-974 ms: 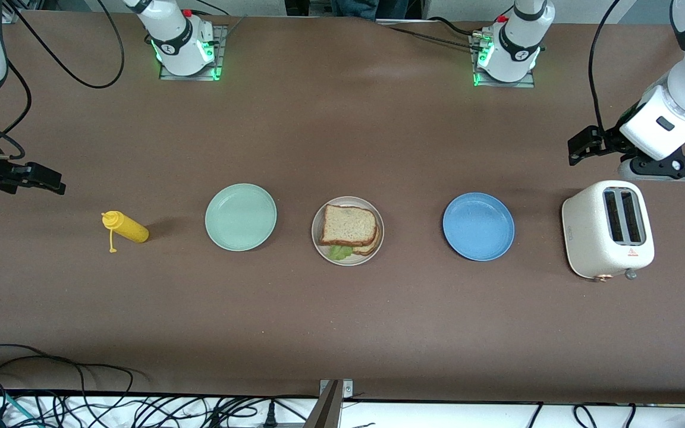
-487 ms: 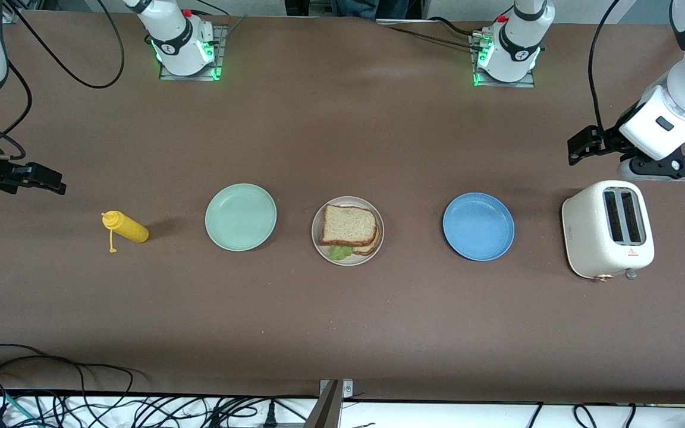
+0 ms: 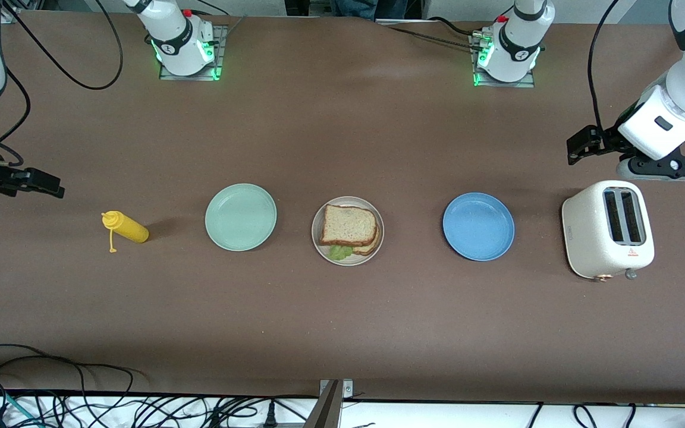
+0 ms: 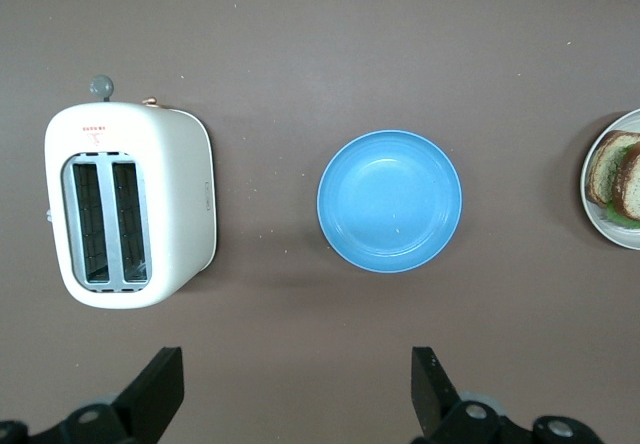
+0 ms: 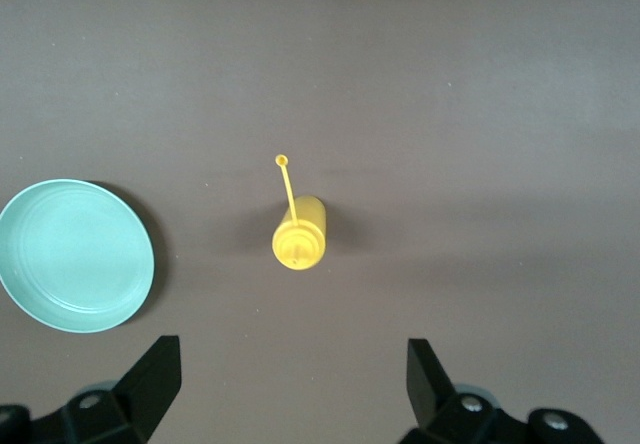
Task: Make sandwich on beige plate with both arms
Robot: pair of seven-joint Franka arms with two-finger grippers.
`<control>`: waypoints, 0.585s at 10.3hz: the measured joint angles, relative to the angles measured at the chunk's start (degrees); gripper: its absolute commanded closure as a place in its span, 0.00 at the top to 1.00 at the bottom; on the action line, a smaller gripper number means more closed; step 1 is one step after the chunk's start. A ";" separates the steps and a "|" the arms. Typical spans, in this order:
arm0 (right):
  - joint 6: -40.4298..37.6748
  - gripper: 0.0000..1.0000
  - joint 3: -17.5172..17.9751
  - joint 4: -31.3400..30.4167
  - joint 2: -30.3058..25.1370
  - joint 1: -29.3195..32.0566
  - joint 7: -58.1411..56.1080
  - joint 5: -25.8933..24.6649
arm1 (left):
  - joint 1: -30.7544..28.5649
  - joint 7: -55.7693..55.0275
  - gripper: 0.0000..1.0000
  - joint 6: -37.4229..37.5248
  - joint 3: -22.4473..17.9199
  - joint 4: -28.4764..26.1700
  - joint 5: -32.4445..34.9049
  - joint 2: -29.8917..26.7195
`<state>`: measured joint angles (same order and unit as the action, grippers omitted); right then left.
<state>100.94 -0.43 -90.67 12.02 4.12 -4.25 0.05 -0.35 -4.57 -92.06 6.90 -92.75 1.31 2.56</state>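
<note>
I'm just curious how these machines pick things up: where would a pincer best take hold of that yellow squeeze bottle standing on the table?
Probably across the middle of the yellow bottle's round body, coming straight down from above. It stands upright, so the long straight flanks offer two parallel faces, while the nozzle end narrows and trails a thin cap strap. The right pincer hangs open above it.

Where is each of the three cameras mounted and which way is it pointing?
Front view: high across the table, facing both bases; shows the sandwich on the beige plate, the left hand and the right hand.
Left wrist view: looks down past its open fingers at the toaster and blue plate.
Right wrist view: looks down past its open fingers at the mustard bottle and mint green plate.
Shared: each wrist view's objects appear in the front view.
</note>
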 measured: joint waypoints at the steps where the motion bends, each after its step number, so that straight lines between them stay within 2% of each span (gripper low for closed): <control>1: 0.68 1.00 0.27 0.00 0.44 -1.22 1.35 0.89 | 0.04 0.00 1.00 0.00 0.08 0.03 0.00 0.00; 5: 3.56 1.00 0.73 0.00 1.23 -11.36 17.33 1.78 | 0.55 0.00 1.00 0.01 0.56 0.85 0.00 -0.02; 6: 3.77 1.00 0.70 0.00 1.31 -12.00 18.26 1.61 | 0.59 0.00 1.00 0.01 0.61 0.99 0.00 -0.02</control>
<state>104.71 0.27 -90.67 13.33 -7.88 14.01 1.65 0.24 -4.57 -92.05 7.51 -91.76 1.31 2.54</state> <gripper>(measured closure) 0.000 0.000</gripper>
